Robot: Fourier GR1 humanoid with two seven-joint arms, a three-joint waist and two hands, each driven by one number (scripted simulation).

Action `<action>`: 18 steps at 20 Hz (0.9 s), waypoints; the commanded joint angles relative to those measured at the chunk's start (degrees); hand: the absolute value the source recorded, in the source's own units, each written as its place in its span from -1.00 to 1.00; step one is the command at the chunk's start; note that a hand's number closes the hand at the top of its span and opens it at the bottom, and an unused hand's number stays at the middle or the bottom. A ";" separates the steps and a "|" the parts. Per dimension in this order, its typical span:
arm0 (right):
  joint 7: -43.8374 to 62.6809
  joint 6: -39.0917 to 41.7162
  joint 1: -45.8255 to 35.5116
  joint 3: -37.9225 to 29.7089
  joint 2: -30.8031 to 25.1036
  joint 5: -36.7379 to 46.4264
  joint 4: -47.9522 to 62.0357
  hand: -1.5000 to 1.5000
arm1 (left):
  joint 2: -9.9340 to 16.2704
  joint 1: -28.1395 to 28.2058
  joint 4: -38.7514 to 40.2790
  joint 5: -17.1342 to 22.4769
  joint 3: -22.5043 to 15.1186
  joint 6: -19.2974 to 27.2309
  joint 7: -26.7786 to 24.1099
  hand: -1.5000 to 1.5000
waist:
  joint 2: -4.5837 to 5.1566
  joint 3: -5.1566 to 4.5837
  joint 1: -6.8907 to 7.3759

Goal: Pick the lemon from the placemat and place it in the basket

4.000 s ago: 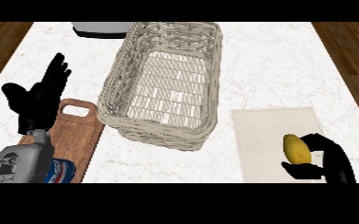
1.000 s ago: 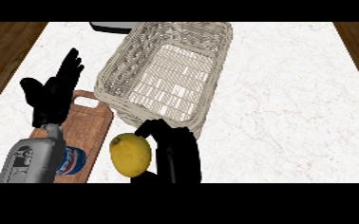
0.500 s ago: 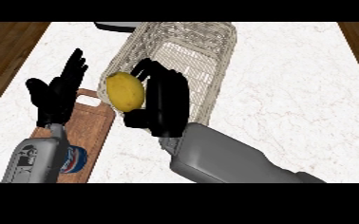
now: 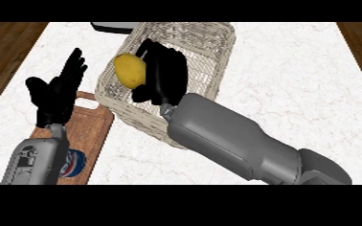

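Observation:
The yellow lemon (image 4: pixel 130 70) is held in my right hand (image 4: pixel 164 74), whose fingers curl round it. Hand and lemon hover over the left part of the woven wicker basket (image 4: pixel 212 43), just inside its left rim. The grey right forearm crosses the basket's near end and hides that part of it. My left hand (image 4: pixel 58 91) rests open at the left with its fingers up, apart from the basket. The placemat is out of view.
A wooden cutting board (image 4: pixel 88 129) lies under the left forearm, with a blue-labelled can (image 4: pixel 73 163) near its lower end. A grey object (image 4: pixel 113 27) sits at the counter's far edge behind the basket. Dark wood floor borders the marble counter on both sides.
My right hand has carried the lemon up and away from the counter's near side to above the basket's left part. The view shifted, and the left hand stayed still.

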 commanded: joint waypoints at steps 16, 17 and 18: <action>-6.17 14.66 -17.16 7.47 1.84 2.47 20.94 1.00 | -0.40 0.91 -0.10 0.53 0.49 -0.71 -0.67 0.00 | 0.16 0.13 -0.55; -5.25 17.40 -17.73 6.86 1.84 0.76 20.99 1.00 | 0.47 -1.82 0.79 0.41 1.08 -0.54 0.74 0.00 | 0.20 0.13 -0.66; -6.01 19.35 -16.80 7.12 1.84 -0.13 22.78 1.00 | 0.78 0.54 -1.14 0.46 0.91 -1.00 0.29 0.00 | 0.22 0.12 -0.16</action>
